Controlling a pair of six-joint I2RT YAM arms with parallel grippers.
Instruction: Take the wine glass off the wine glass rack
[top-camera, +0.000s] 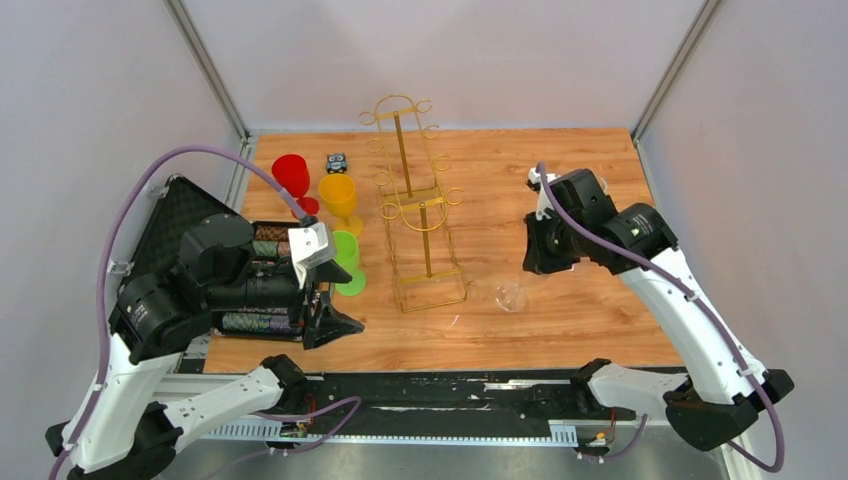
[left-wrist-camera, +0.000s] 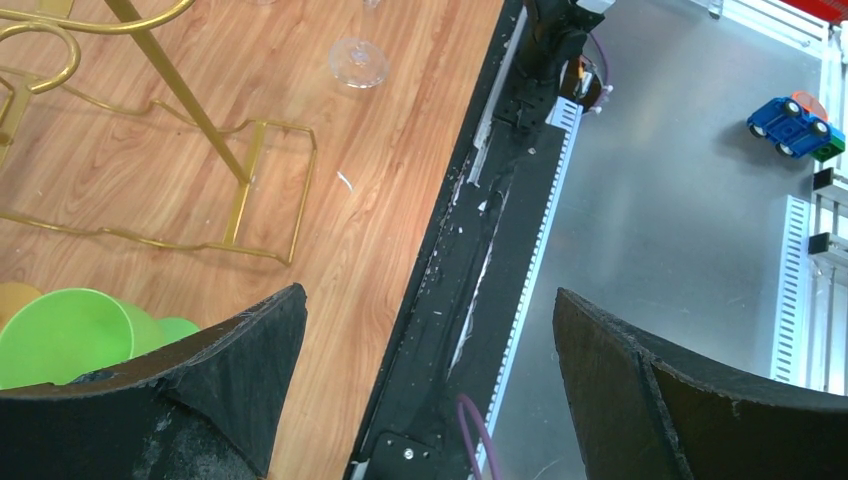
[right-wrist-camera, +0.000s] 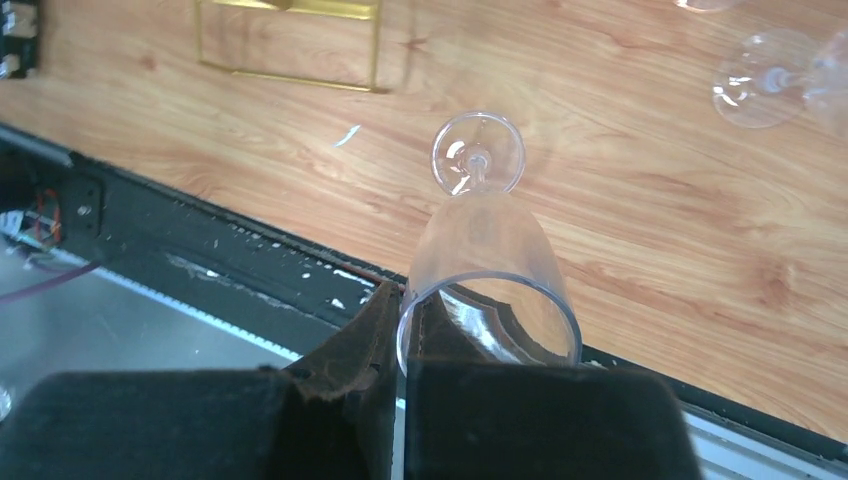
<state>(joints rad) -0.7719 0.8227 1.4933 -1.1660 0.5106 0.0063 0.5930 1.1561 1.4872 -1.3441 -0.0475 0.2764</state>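
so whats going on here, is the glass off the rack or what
The right gripper is shut on the rim of a clear wine glass. It holds the glass apart from the gold wine glass rack, foot down over the wooden table near its front edge. I cannot tell whether the foot touches the wood. The left gripper is open and holds nothing, next to the green cup.

We find the wine glass rack (top-camera: 420, 220) in the middle of the table (top-camera: 590, 330), three cups (top-camera: 338, 195) just left of it with a small toy (top-camera: 336, 162) behind them, and the wine glass (top-camera: 511, 296) right of the rack's base, nearer the front edge.
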